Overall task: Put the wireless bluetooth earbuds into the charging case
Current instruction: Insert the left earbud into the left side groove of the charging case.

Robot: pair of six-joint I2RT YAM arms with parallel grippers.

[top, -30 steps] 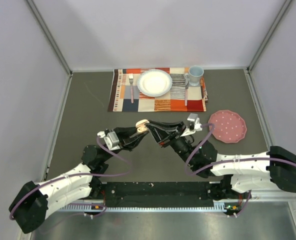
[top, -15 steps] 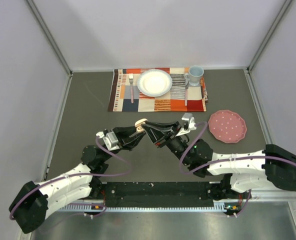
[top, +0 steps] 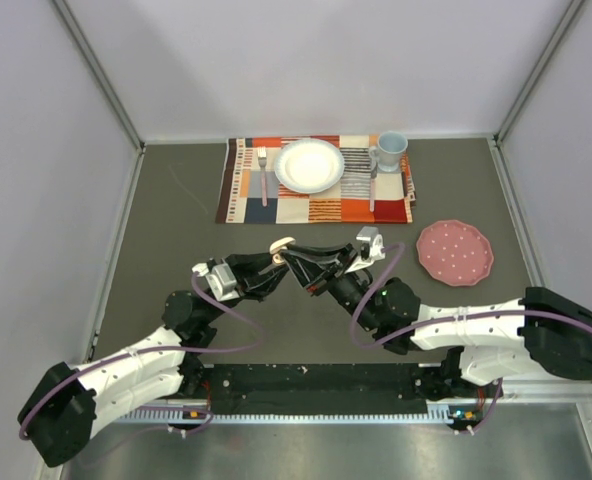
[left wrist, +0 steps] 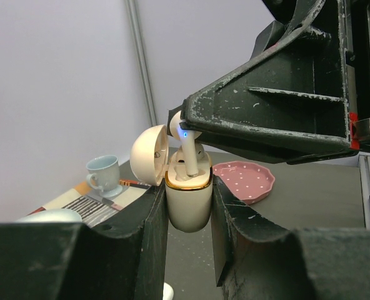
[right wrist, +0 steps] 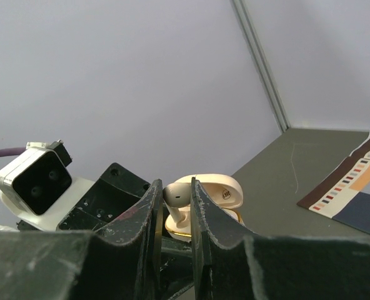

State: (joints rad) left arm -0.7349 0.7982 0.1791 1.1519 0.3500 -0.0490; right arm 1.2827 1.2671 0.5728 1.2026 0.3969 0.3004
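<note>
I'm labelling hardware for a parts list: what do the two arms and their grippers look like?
Left arm and right arm: white links, black joints, a looping purple cable each. Left gripper and right gripper: black, scuffed, white-speckled.

Illumination bright, even and diffuse throughout. Desk (top: 166, 230) carries only faint, soft shadows beneath the arms (top: 146, 350). Top view sharp. Wrist views: end effector fingers (left wrist: 141, 250) nearest the lens soft, out of focus.

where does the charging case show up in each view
Top external: charging case at centre, nearer than the placemat.
Left wrist: case at centre, lid open; placemat lower left.
Right wrist: case low centre; placemat at right edge.
Shared landmark: the placemat.
</note>
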